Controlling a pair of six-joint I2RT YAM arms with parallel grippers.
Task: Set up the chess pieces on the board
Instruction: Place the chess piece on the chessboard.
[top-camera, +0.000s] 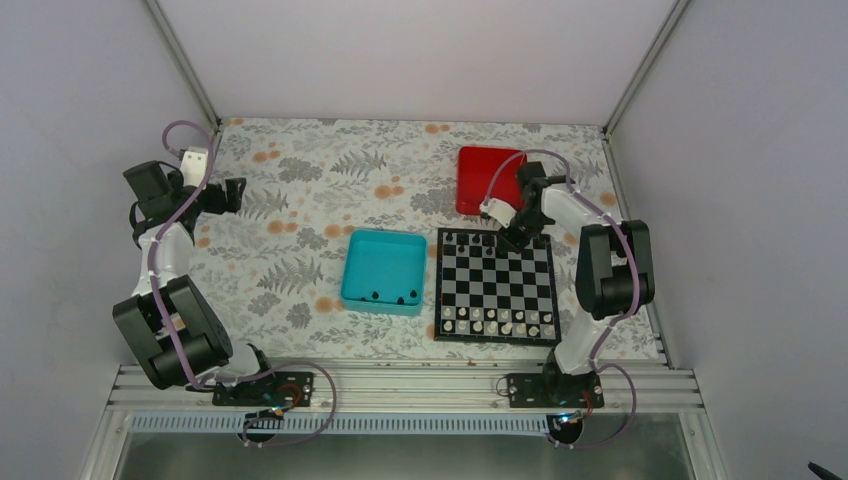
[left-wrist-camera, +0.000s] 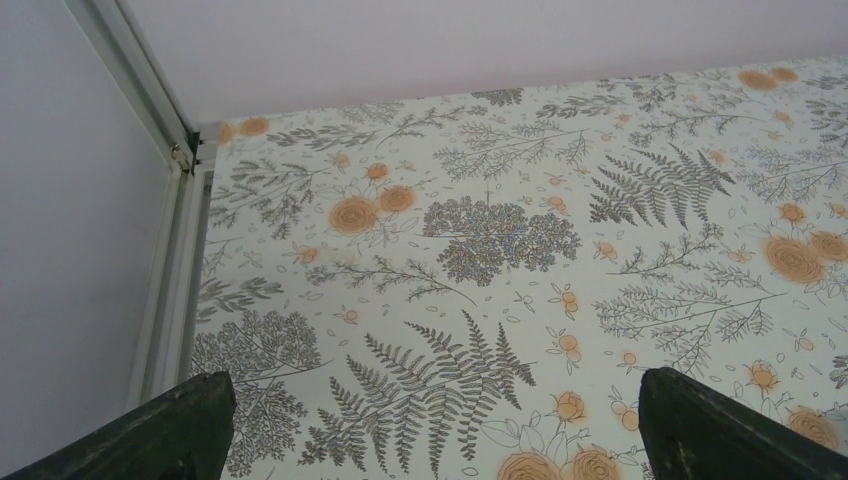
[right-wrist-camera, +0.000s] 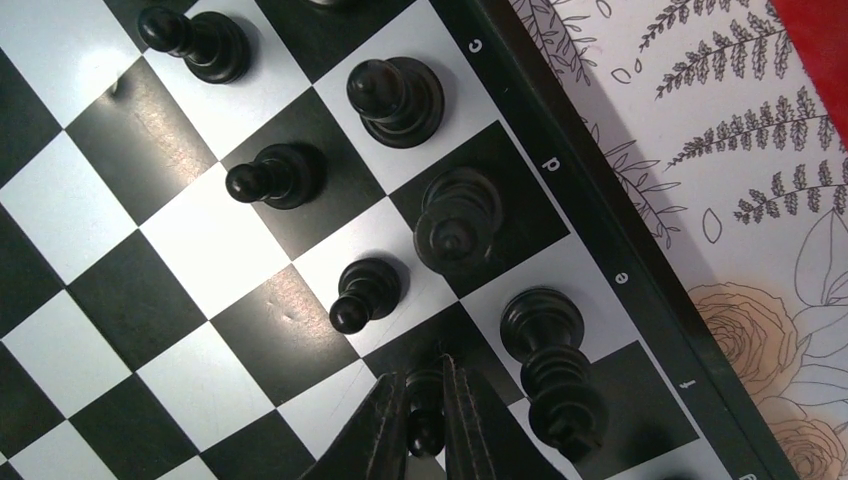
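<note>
The board (top-camera: 497, 342) lies right of centre, and black chess pieces (top-camera: 470, 240) stand along its far rows. My right gripper (top-camera: 517, 238) hangs over that far edge. In the right wrist view the gripper (right-wrist-camera: 427, 372) is shut on a black pawn (right-wrist-camera: 425, 398), upright on a dark square of the board (right-wrist-camera: 150, 130). Close around it stand another pawn (right-wrist-camera: 365, 293), a tall piece (right-wrist-camera: 550, 365) and a round-topped piece (right-wrist-camera: 457, 220). My left gripper (top-camera: 238, 193) is far left, away from the board. Its fingers (left-wrist-camera: 170, 430) stand open over bare cloth.
A teal tray (top-camera: 345, 270) left of the board holds a few black pieces (top-camera: 398, 297). A red tray (top-camera: 480, 175) lies behind the board. White pieces (top-camera: 495, 320) fill the board's near rows. Walls and metal posts (left-wrist-camera: 180, 150) close in the table.
</note>
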